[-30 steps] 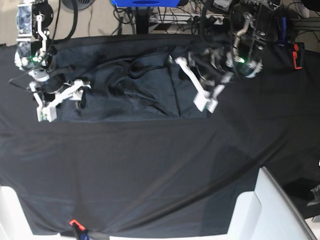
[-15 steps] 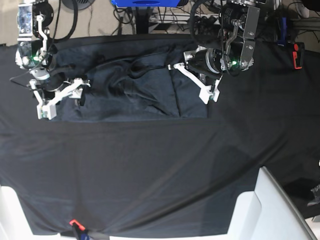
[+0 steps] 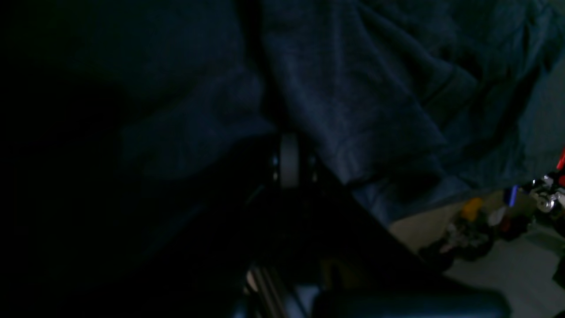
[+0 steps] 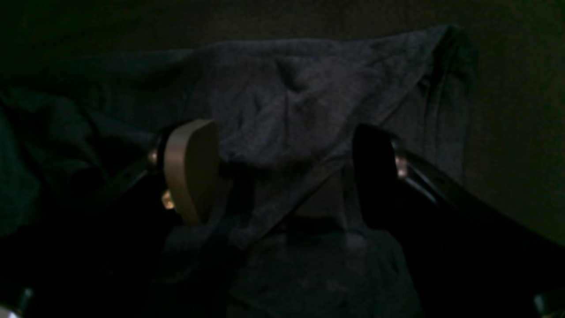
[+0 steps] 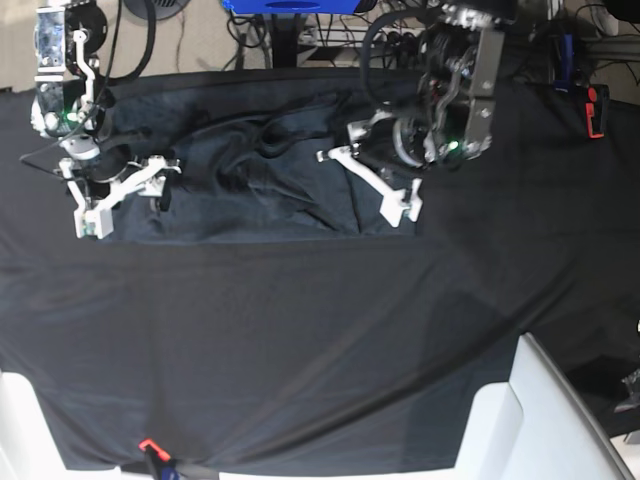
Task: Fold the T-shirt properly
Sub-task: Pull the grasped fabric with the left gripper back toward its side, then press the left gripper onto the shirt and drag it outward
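Note:
The dark charcoal T-shirt [image 5: 270, 190] lies wrinkled and spread at the back of the table. My left gripper [image 5: 400, 210] hangs shut over the shirt's right part, near its lower right corner. In the left wrist view its jaws meet [image 3: 289, 161] above the T-shirt [image 3: 353, 88]; whether cloth is pinched there is too dark to tell. My right gripper [image 5: 125, 200] is open at the shirt's left end. Seen from the right wrist, its fingers [image 4: 194, 170] straddle a raised fold of the T-shirt [image 4: 300, 88], with the gripper [image 4: 284, 172] open.
A black cloth [image 5: 300, 340] covers the whole table. White moulded parts [image 5: 530, 420] stand at the front right corner, and a small orange clip [image 5: 148, 447] sits at the front edge. Cables and a blue frame [image 5: 290, 5] crowd the back edge, with a red item [image 5: 597, 110] far right.
My left arm swung leftward from the shirt's lower right corner, its wrist turning over the shirt's right part. The shirt's outline looks unchanged. The right arm barely moved.

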You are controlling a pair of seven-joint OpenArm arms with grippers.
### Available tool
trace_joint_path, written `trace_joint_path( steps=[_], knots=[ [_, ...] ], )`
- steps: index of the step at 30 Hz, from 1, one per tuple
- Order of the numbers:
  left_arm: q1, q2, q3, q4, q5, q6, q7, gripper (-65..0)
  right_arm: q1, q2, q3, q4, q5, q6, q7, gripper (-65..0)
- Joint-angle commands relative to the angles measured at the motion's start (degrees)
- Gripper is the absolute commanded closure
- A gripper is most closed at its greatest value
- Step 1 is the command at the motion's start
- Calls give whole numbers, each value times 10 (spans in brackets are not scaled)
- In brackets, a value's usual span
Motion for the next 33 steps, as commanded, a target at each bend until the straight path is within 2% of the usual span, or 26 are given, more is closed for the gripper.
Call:
trace_joint_path(
  steps=[1, 9, 16, 20, 29, 33],
  knots=[
    [-6, 3, 0, 2, -5, -1, -2, 0, 4, 4, 5, 7, 3, 3, 13, -440],
    [-13, 6, -1, -6, -5, -1, -2, 0, 4, 5, 6, 6, 3, 3, 13, -440],
    [-36, 29, 15, -30, -6, -1, -2, 0, 9, 5, 6, 6, 3, 3, 13, -440],
    [-62, 44, 36, -56, -5, -1, -2, 0, 10, 6, 6, 6, 3, 3, 13, -440],
    [-121, 65, 35, -87, -4, -1, -2, 0, 12, 6, 6, 6, 3, 3, 13, -440],
    [-153, 71, 47, -130, -5, -1, -31, 0, 12, 6, 6, 6, 3, 3, 13, -440]
  ],
)
